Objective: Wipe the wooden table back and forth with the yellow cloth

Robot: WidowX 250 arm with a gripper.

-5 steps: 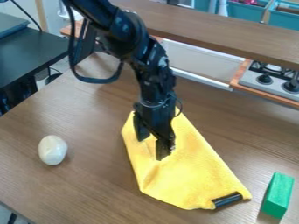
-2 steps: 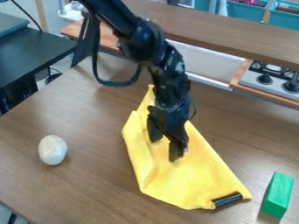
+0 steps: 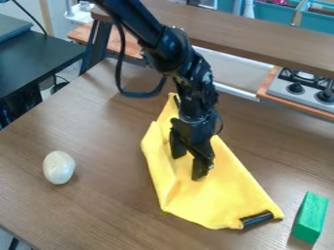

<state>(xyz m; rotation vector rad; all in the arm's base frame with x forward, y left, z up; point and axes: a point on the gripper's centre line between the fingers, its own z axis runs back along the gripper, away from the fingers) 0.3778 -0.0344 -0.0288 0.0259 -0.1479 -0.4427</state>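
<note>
Gripper [image 3: 188, 167] fingers are parted above a yellow cloth [image 3: 225, 197], spread at a slant across the middle of a brown wooden table [image 3: 98, 215], as seen in the camera view. The two fingertips are pointed down at the fabric, close to its creased left side; whether they are pressed against it cannot be told, but no fold is seen to be pinched. By that downward angle, the cloth appears to be met from above, where its surface is most easily reached. At its lower right corner, a dark cylinder [image 3: 257, 218] is partly covered by the fabric, which may be weighed down there. Well apart to the left, a white egg-shaped object [image 3: 58, 167] is set on bare wood; a green block [image 3: 310, 217] is placed beyond the cylinder, near the right edge, where both are left clear of the cloth.
</note>
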